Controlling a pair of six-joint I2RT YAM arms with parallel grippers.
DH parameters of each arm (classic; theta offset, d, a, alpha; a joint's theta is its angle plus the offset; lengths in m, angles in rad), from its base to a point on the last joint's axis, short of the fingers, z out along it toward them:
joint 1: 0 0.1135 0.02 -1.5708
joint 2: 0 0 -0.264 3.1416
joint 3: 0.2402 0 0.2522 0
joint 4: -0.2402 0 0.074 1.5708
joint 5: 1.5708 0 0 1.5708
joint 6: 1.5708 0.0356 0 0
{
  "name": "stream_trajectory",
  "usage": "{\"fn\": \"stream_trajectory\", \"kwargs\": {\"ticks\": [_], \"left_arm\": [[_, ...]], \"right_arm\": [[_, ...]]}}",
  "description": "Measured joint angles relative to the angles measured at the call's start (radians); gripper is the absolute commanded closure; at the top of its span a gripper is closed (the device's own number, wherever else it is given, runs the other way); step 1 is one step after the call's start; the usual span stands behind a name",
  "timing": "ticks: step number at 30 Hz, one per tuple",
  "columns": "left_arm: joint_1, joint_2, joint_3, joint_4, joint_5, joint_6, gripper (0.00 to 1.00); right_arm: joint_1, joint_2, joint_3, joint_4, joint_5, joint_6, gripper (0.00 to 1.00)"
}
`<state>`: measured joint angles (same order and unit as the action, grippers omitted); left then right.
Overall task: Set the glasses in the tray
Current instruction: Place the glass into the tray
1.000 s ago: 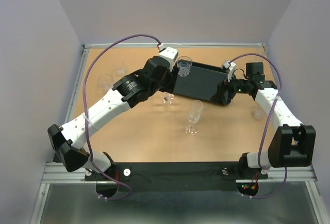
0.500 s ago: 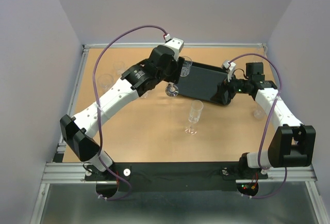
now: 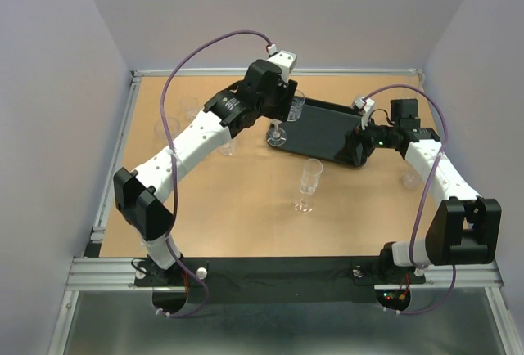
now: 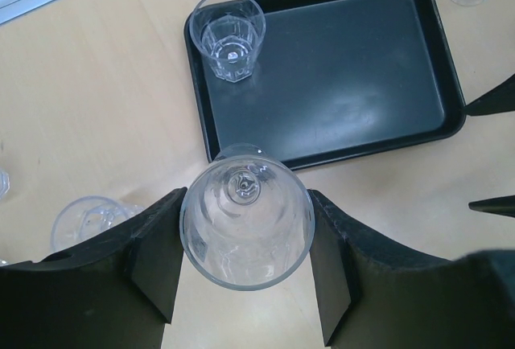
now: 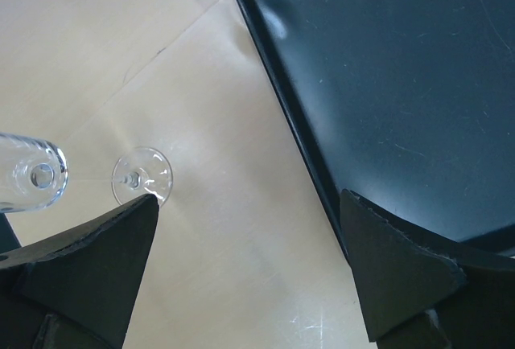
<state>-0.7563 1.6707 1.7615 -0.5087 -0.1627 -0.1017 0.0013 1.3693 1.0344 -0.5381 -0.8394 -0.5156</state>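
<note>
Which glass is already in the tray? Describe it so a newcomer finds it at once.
Find the black tray on the wooden table. In its far left corner stands a short, faceted tumbler, upright. Unlike its neighbours, it has no stem and sits wholly inside the rim.

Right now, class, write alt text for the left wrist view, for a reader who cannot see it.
The left gripper grips a clear stemmed glass, seen from above, at the near edge of the black tray. One tumbler stands in a corner of the tray.
</note>
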Motion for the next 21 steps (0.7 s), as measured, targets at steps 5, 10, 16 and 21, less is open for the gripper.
{"fn": "stream_trajectory", "kwargs": {"ticks": [5,10,16,21], "left_arm": [[0.012,0.056,0.056,0.002,0.018,0.008,0.71],[0.021,0.100,0.103,0.003,0.032,0.014,0.71],[0.033,0.140,0.145,0.004,0.052,0.017,0.71],[0.042,0.167,0.180,0.004,0.064,0.019,0.71]], "right_arm": [[0.000,0.000,0.000,0.000,0.003,0.000,0.01],[0.000,0.000,0.000,0.000,0.006,0.000,0.01],[0.000,0.000,0.000,0.000,0.010,0.000,0.01],[0.000,0.000,0.000,0.000,0.014,0.000,0.01]]}}
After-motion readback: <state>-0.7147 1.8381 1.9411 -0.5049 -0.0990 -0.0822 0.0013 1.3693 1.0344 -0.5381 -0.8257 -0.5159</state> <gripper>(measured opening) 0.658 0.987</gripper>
